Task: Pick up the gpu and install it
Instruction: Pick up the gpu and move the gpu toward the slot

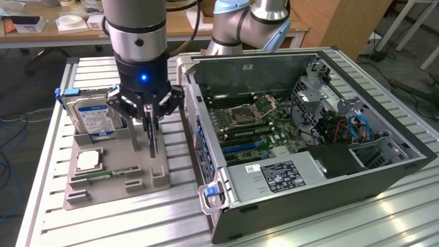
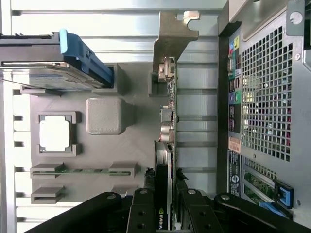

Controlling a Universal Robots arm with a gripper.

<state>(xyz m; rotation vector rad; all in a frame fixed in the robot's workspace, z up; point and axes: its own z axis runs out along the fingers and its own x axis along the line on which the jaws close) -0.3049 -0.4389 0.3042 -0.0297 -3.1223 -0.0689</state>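
Right now the gripper [image 1: 149, 119] hangs straight down over the grey tray [image 1: 116, 154], its fingers [image 2: 142, 213] closed on either face of the gpu [image 1: 152, 139]. The card stands on its long edge, blade-thin from the exterior view. In the wrist view its long axis runs level along the tray, parallel with the computer case's [image 1: 309, 195] ported rear panel, and its metal bracket [image 2: 172, 34] is at the end nearer the hard drive [image 1: 92, 116]. Room is tight on the case side, where a narrow strip of tray and slatted table [image 1: 137, 221] separates the card from the panel. On the other side there is bare tray as far as a raised block [image 2: 103, 115], with the processor [image 1: 89, 160] and the memory stick [image 1: 103, 175] well apart beyond it. The hard drive stands upright at the tray's far end, near the gripper on the exterior view's left. The case lies on its side with the top face open, its motherboard [image 1: 254, 123] exposed and its walls standing up around it. I cannot tell whether the card's lower edge has left the tray, since the fingers and the card itself hide that line. In the wrist view the gripper also covers the near end of the card, and the far side of the case interior is shadowed.
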